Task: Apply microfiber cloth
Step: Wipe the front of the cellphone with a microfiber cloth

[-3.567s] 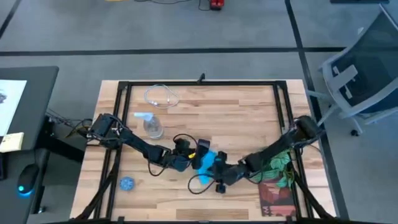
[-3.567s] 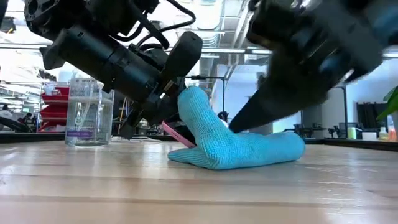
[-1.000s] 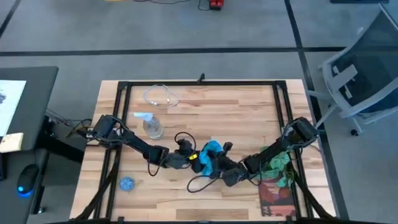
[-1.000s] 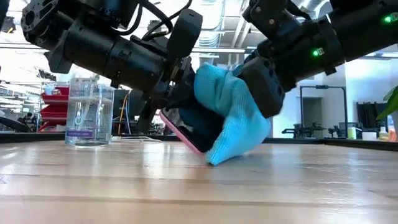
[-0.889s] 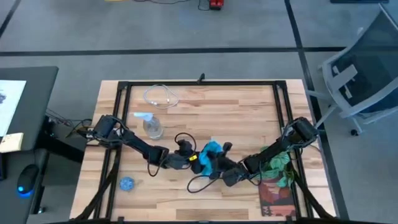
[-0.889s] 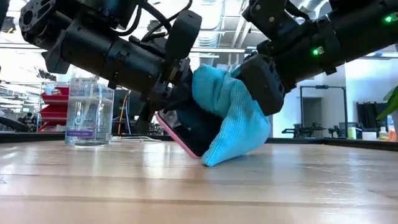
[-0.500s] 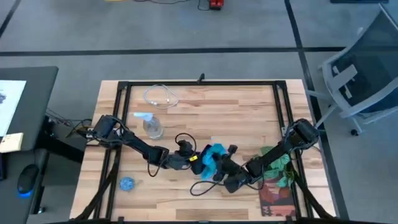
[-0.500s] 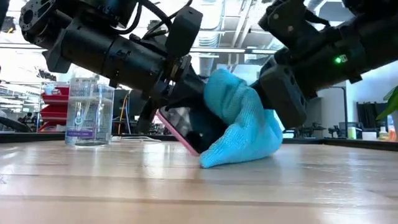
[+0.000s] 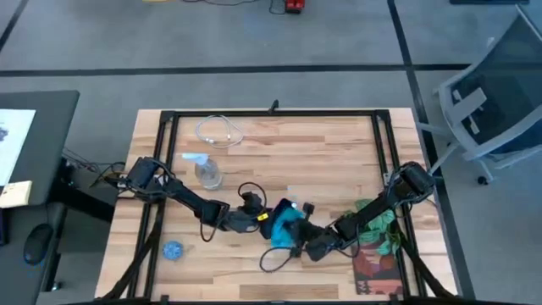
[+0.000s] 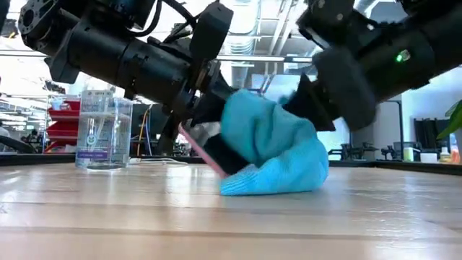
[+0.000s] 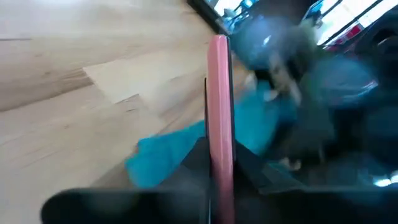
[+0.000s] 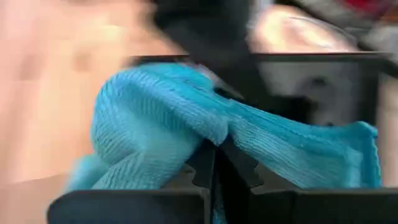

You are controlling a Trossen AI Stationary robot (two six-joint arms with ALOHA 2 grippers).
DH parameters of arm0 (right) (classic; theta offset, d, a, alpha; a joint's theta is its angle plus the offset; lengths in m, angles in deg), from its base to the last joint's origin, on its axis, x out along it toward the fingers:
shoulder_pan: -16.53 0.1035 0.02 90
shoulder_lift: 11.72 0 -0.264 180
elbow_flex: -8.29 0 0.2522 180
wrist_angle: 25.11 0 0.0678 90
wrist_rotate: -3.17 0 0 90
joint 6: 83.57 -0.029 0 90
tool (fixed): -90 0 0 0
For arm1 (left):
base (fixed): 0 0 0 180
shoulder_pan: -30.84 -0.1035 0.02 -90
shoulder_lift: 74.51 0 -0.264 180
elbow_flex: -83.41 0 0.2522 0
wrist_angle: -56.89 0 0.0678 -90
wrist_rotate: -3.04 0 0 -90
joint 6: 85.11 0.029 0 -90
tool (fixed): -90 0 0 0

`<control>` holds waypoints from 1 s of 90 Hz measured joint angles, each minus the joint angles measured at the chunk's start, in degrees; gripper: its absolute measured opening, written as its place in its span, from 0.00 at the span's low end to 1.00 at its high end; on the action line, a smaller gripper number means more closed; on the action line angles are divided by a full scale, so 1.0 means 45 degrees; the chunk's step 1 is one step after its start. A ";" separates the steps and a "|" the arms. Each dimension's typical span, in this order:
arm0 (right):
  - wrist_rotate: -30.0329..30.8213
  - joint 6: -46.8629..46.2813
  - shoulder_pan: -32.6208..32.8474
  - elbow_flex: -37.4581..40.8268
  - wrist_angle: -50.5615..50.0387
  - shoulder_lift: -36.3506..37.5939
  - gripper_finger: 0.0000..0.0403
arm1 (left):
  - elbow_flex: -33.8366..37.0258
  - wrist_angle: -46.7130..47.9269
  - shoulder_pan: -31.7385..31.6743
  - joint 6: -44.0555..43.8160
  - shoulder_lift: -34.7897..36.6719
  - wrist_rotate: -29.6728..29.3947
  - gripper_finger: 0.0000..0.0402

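The right hand (image 10: 303,108) pinches the bright sky-blue soft microfiber cloth (image 10: 271,155) — now lower, bunched on the wooden desk (image 10: 231,217) at 6 o'clock — against the pink-edged black phone (image 10: 209,148), clamped by the left hand (image 10: 198,108).

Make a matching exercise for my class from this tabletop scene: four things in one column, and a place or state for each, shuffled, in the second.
Things:
1. microfiber cloth
2. pink-edged phone
3. clear bottle
4. small blue disc

Places or states:
A. lying alone near the table's front left
B. pinched in the right gripper
C. clamped in the left gripper
D. standing upright by the left arm

Pairs: 1-B, 2-C, 3-D, 4-A
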 joint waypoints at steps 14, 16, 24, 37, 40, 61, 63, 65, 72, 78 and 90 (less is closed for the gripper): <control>0.0195 0.1443 0.0015 0.0000 0.0665 -0.0010 0.00 | -0.0016 -0.0449 -0.0001 0.0531 0.0024 -0.0022 0.02; 0.0533 0.1453 0.0017 0.0000 0.0657 -0.0010 0.00 | -0.0016 -0.0441 -0.0004 0.0548 0.0024 -0.0031 0.02; 0.2156 0.1465 0.0084 -0.0005 0.0524 -0.0010 0.00 | -0.0016 -0.0361 -0.0015 0.0542 0.0024 -0.0058 0.02; 0.4621 0.1501 0.0391 -0.0010 -0.0052 -0.0010 0.00 | -0.0012 -0.0365 -0.0015 0.0591 0.0024 0.0004 0.02; 0.5222 0.1509 0.0481 -0.0010 -0.0247 0.0011 0.00 | -0.0012 -0.0372 -0.0015 0.0601 0.0024 0.0034 0.02; 0.7570 0.1536 0.0718 -0.0005 -0.0677 0.0441 0.00 | -0.0007 -0.0374 0.0015 0.0632 0.0024 0.0413 0.02; 0.7289 0.1533 0.0674 -0.0005 -0.0640 0.0463 0.00 | 0.0001 -0.0399 0.0015 0.0637 0.0024 0.0409 0.02; 0.6962 0.1529 0.0620 -0.0005 -0.0532 0.0466 0.00 | 0.0003 -0.0408 0.0015 0.0637 0.0024 0.0398 0.02; 0.5447 0.1524 0.0352 -0.0005 -0.0308 0.0476 0.00 | 0.0023 -0.0433 0.0013 0.0659 0.0024 0.0342 0.02; 0.4143 0.1689 0.0111 -0.0005 -0.0105 0.0471 0.00 | 0.0049 -0.0411 0.0005 0.0751 0.0013 0.0325 0.02; 0.3118 0.3286 -0.0056 0.0010 0.0447 0.0379 0.00 | 0.0076 -0.0240 0.0024 0.0749 -0.0024 0.0335 0.02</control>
